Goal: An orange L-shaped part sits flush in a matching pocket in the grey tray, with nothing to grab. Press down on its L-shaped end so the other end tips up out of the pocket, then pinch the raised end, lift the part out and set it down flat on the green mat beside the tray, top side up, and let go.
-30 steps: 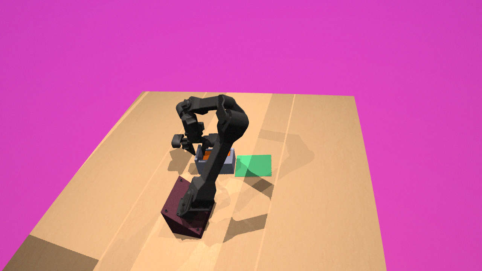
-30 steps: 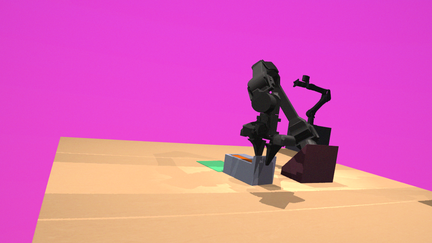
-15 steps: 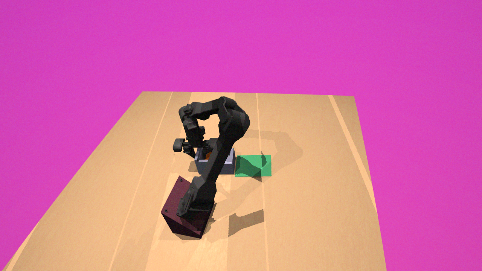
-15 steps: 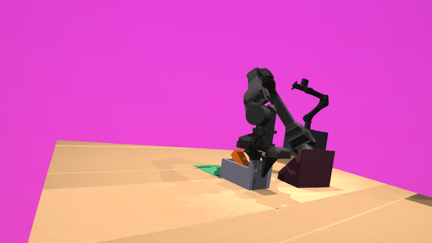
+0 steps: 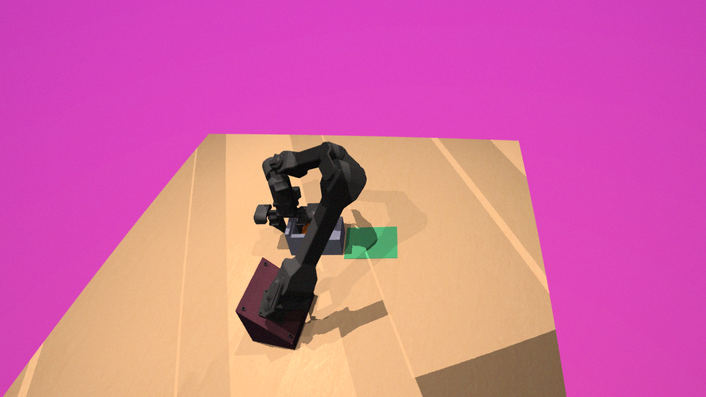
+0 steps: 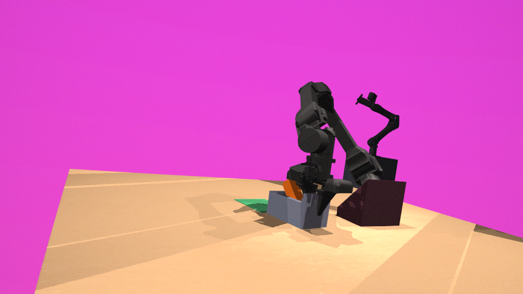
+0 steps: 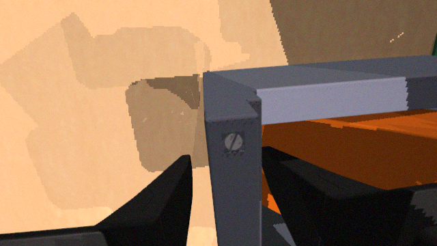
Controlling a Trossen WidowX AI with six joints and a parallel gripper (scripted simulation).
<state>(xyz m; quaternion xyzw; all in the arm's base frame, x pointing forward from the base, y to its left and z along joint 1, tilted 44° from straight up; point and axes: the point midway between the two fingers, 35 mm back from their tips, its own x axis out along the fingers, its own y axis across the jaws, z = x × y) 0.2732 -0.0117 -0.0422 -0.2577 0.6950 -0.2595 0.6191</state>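
The orange part is tilted in the grey tray. In the exterior view its end toward the mat stands above the tray rim; its L-shaped end is down inside the pocket. My gripper is partly open and straddles the tray's end wall. One finger is outside the wall, the other is inside over the part's low end; its contact is hidden. No part is between the fingers. The green mat lies beside the tray, under the raised end's side.
The dark red base block of my arm stands near the tray. A second dark arm stands behind it in the exterior view. The forearm crosses over the tray in the top view.
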